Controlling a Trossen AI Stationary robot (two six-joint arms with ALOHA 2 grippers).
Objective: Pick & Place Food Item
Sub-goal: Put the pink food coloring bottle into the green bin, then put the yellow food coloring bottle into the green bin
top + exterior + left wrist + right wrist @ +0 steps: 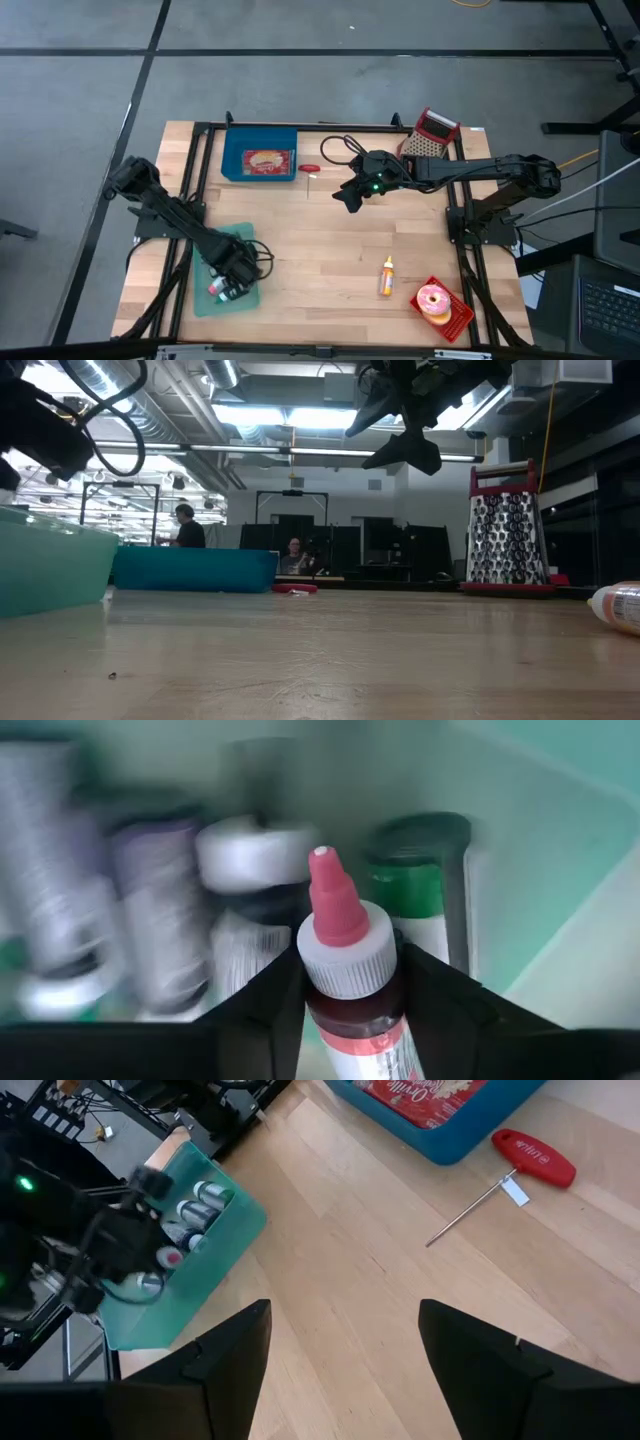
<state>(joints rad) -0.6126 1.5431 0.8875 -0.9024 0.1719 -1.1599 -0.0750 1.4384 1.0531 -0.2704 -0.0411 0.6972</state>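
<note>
Left gripper [345,1010] clamped on a red-capped bottle [340,935], pointing down over the teal bin [205,303] of similar bottles (held bottle's long axis upright, nozzle up). Right gripper [345,1355] parted, empty, hovering mid-table, well apart from both.

So the food item here is a small squeeze bottle [350,970] with a pink pointed nozzle, a white ribbed collar and dark red stuff inside, plus a pink-edged label lower down. It's upright, nozzle up, pinched between the two dark fingers [265,1005] of the left gripper [228,288]. It sits right over the teal bin [245,238] at the table's front-left corner, which is packed with other bottles [160,920], white-capped and green-capped ones, all pretty blurry.
</note>
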